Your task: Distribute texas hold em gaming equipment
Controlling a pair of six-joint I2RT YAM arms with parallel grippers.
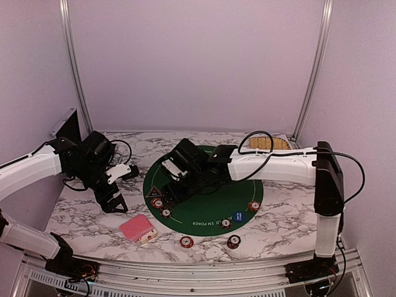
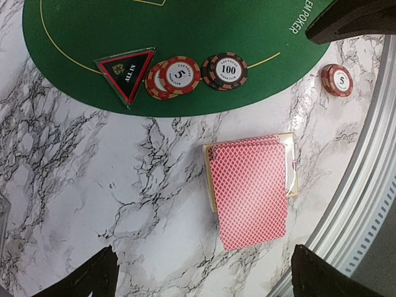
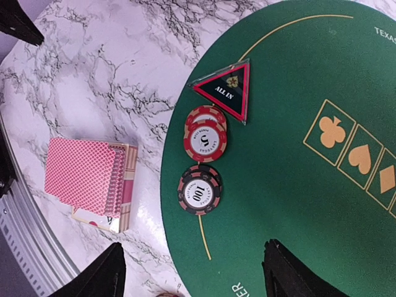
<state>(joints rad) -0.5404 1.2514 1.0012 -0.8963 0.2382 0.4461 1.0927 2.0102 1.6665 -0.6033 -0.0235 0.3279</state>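
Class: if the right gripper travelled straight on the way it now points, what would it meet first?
Most likely the mat near its edge, just short of the 100 chip; depth is unclear from this view.

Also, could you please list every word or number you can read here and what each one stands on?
"ALL IN": dark triangular marker.
"5": top red chip beside it.
"100": dark chip stack.
"5": lone red chip, apart from the others.
"POKER": green mat, at its edge.
Too small to read: the chips' rim lettering and the blue round marker.
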